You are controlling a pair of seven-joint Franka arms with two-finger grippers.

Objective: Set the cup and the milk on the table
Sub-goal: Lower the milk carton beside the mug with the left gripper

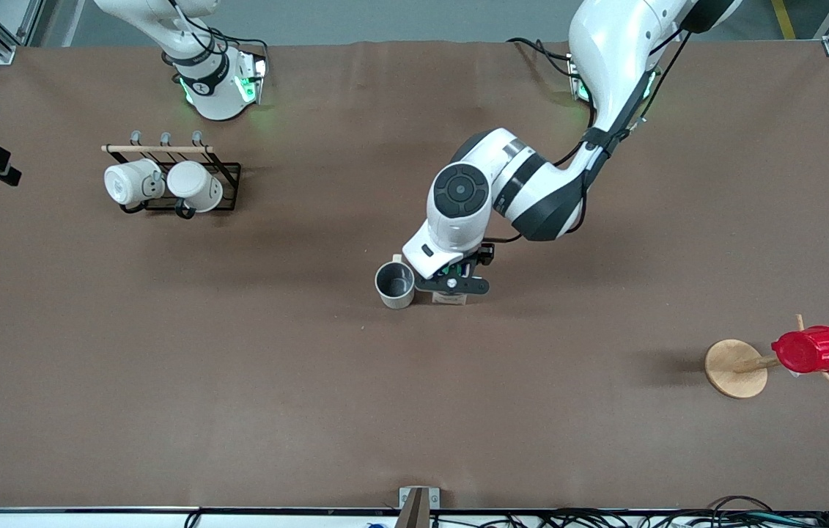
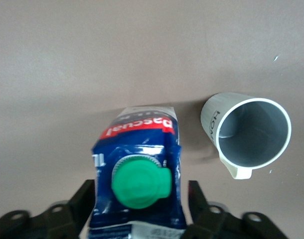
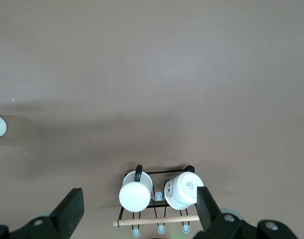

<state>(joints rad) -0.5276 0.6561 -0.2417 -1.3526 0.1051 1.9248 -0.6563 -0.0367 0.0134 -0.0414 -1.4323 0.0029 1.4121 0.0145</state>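
The cream-white cup (image 1: 394, 284) stands upright on the brown table (image 1: 238, 381) near its middle, grey inside showing. It also shows in the left wrist view (image 2: 251, 132) with its handle and dark lettering. The blue-and-white milk (image 2: 139, 172) with its green cap stands right beside the cup, toward the left arm's end. In the front view only its lower part (image 1: 451, 298) shows under the hand. My left gripper (image 1: 452, 284) (image 2: 141, 199) is opening around the milk, one finger on each side. My right gripper (image 3: 138, 196) is open and empty, high over the mug rack, and waits.
A black wire rack (image 1: 227, 170) with a wooden bar holds two brighter white mugs (image 1: 132, 182) (image 1: 196, 185) near the right arm's base. A red ribbed cup (image 1: 811, 350) hangs on a wooden stand (image 1: 735, 368) toward the left arm's end.
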